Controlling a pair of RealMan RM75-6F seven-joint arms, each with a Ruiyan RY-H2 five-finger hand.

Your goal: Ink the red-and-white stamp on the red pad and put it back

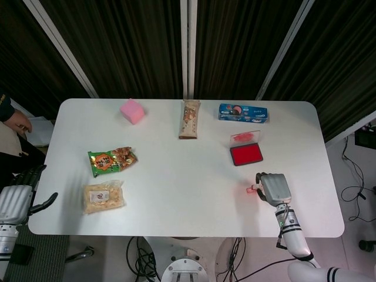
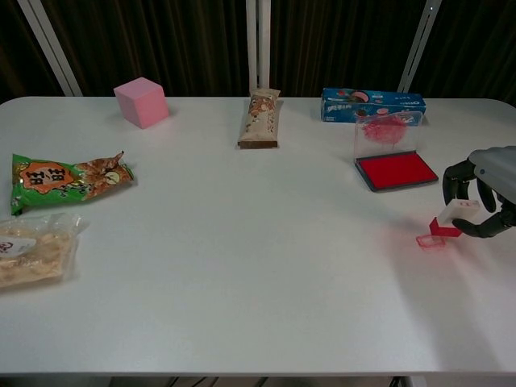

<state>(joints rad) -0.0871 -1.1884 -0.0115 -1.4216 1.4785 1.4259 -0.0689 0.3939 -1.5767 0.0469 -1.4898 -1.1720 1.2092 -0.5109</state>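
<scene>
Near the right edge of the table [image 2: 242, 282], the right hand [image 2: 477, 193] held the red-and-white stamp [image 2: 448, 222] between its curled fingers. The stamp was tipped over a little. Its red end hung just above the small red print [image 2: 430, 240], which lay in a faint pink smudge on the white top. The red pad [image 2: 397, 170] lay a bit farther back, with its clear lid standing up behind it.

The stamp looked small, light and hard, like a little plastic block. It would not bend or squash. It could slip or twist if it was pinched too softly, so the white top part was the best place to hold it. That kept the inky red end away from the fingers.

From above, the right hand covered most of the stamp, and only a bit of pink showed beside it. I could not tell if the stamp was touching the print yet or just over it; it may have been very close. The right wrist was cut off in the chest view.

The left hand [image 1: 16, 200] waited off the near left corner, holding nothing, fingers apart.
</scene>
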